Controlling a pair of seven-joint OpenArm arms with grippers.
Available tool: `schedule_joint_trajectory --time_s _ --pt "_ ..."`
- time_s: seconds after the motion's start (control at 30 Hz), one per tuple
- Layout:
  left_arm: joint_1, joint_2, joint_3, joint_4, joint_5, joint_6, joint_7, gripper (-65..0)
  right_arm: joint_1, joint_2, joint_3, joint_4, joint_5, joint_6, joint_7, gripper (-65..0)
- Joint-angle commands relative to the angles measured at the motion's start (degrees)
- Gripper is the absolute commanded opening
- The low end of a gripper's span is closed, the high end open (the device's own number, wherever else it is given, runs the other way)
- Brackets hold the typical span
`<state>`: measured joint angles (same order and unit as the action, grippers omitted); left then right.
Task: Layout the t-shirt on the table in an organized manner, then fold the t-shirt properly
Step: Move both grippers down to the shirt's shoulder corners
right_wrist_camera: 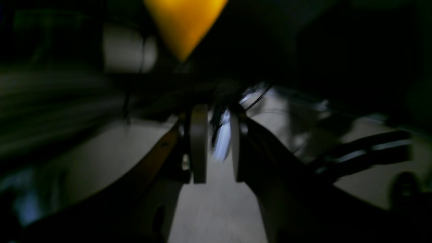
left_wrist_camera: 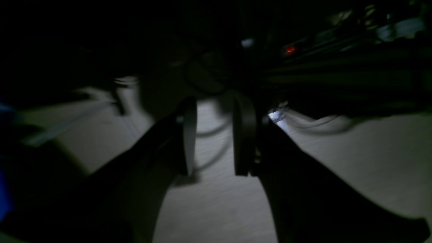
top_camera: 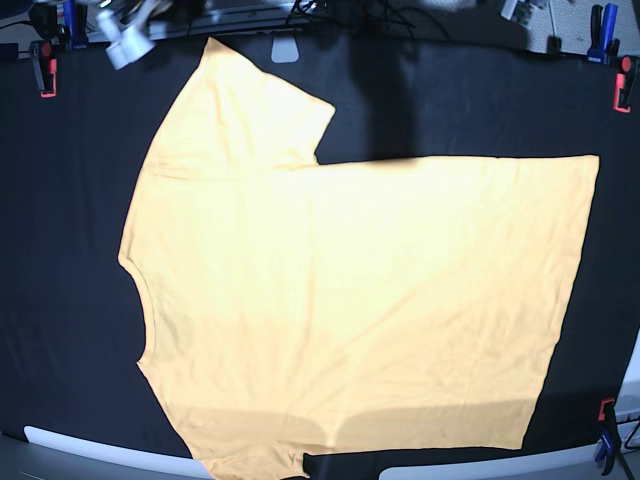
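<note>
The pale yellow-orange t-shirt lies flat and spread on the black table, collar at the left, hem at the right, one sleeve toward the top left. The bottom sleeve runs off the frame edge. My right gripper shows, blurred, at the top left of the base view. In the left wrist view my left gripper is open and empty over a pale surface with cables. In the right wrist view my right gripper is nearly shut and empty, with a blurred yellow patch of the shirt far beyond it.
Red clamps and blue clamps grip the table edges. A white object and cables sit along the top edge. Both wrist views are dark and motion-blurred.
</note>
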<state>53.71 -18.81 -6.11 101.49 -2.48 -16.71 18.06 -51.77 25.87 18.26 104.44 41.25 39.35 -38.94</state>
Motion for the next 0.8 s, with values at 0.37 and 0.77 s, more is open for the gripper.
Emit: schedule_joint_trajectory --time_s 0.37,0.77 --pt "0.39 -12.33 -0.22 20.17 15.23 0.20 2.67 -48.6 -0.57 4.66 15.76 16.76 5.14 0.65 -2.23 -53.4" --pt "-5.33 -27.02 -0.20 17.84 30.60 -5.03 -5.55 -48.4 -0.46 9.20 15.34 21.59 -8.17 0.65 1.42 -43.3"
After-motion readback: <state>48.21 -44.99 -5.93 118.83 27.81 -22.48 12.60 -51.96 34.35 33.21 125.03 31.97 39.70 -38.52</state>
